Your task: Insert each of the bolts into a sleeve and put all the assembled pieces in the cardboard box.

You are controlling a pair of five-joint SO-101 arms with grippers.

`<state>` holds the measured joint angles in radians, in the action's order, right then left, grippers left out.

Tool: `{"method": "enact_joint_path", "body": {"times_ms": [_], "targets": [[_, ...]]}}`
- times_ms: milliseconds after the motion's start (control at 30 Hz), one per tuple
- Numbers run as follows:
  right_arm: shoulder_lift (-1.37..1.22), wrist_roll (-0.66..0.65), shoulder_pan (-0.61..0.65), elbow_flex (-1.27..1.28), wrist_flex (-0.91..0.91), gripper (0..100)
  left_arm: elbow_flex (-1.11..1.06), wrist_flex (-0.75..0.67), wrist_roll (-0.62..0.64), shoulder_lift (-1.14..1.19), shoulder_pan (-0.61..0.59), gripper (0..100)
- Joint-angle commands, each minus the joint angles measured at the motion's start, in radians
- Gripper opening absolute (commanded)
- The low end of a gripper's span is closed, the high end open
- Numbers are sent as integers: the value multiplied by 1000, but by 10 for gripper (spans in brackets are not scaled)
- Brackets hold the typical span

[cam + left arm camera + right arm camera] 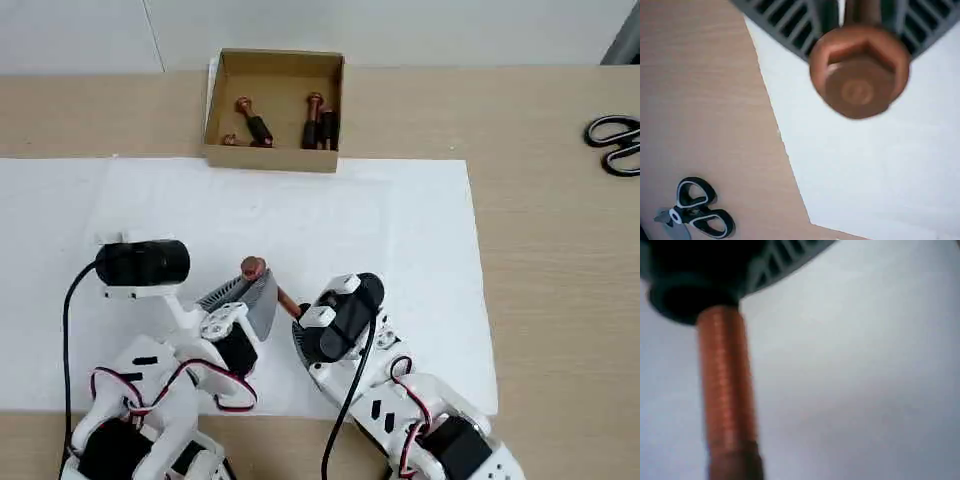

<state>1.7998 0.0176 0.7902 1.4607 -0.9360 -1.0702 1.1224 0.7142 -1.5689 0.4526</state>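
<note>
A copper bolt [253, 268] hangs above the white sheet between the two arms. My left gripper [256, 296] is shut on it just below its hex head [858, 75], with grey ribbed fingers [785, 30] on either side. The threaded shaft's tip is just outside the mouth of a black sleeve [687, 290], and my right gripper [303, 318] is shut on that sleeve. The cardboard box [272, 158] stands at the back of the table. It holds assembled pieces [320, 125], and another [256, 126] lies in its front left corner.
A white sheet [380, 230] covers the middle of the wooden table. Black-handled scissors [615, 143] lie at the far right edge and appear as scissors [697, 210] in the left wrist view. Both arm bases crowd the front edge.
</note>
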Motion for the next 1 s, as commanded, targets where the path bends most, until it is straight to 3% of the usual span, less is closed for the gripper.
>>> {"method": "enact_joint_path", "body": {"times_ms": [0, 333, 700, 967], "targets": [[12, -8, 5, -8, 35, 4, 50, -6, 6, -8, 14, 7], [12, -9, 96, -12, 35, 4, 42, -8, 6, -6, 14, 7], [12, -11, 93, -14, 35, 4, 45, 41, -40, -6, 17, 7], [12, -11, 93, -48, 35, 4, 50, 141, -54, -8, 141, 7]]}}
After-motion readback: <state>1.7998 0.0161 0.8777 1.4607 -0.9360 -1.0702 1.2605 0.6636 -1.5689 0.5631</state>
